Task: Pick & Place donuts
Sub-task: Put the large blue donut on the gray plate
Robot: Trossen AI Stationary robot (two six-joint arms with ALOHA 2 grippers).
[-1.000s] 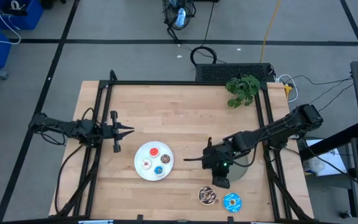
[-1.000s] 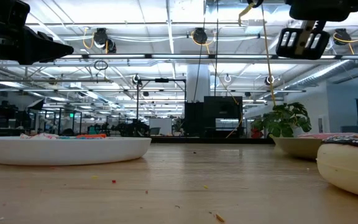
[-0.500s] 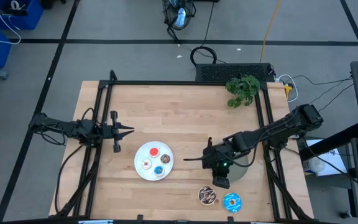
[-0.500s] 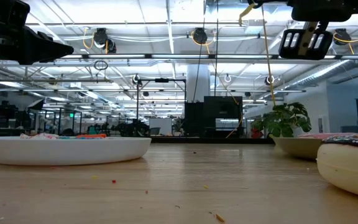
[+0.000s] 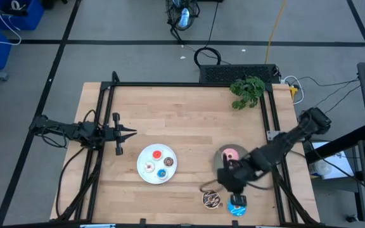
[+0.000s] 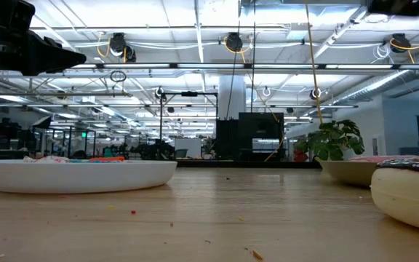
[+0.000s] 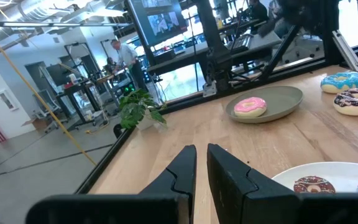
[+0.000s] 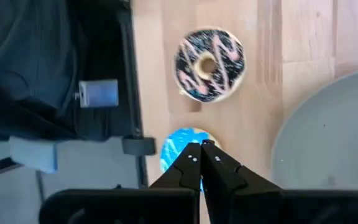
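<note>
Four tiny donuts, red (image 5: 156, 154), pink-white (image 5: 149, 167), brown (image 5: 168, 161) and blue (image 5: 162, 173), lie on the white plate (image 5: 143, 172). The pink-iced donut (image 5: 231, 154) lies on the grey plate (image 5: 220, 159). The chocolate donut (image 5: 211, 199) and the blue-iced donut (image 5: 237, 206) lie on the table near its near edge. My right gripper (image 8: 200, 147) is shut and empty, high over the blue-iced donut (image 8: 178, 148). My left gripper (image 7: 201, 151) is slightly open and empty at the table's left, pointing toward the plates.
A green plant (image 5: 247, 90) stands at the table's far right corner. A black frame rail (image 5: 189, 84) runs along the far edge and down both sides. Bare wood lies between the plates and the far edge.
My right gripper has gone from beside the grey plate toward the table's near edge and now hangs over the blue-iced donut. In the low view it has moved out of the picture. The pink-iced donut on the grey plate now shows.
</note>
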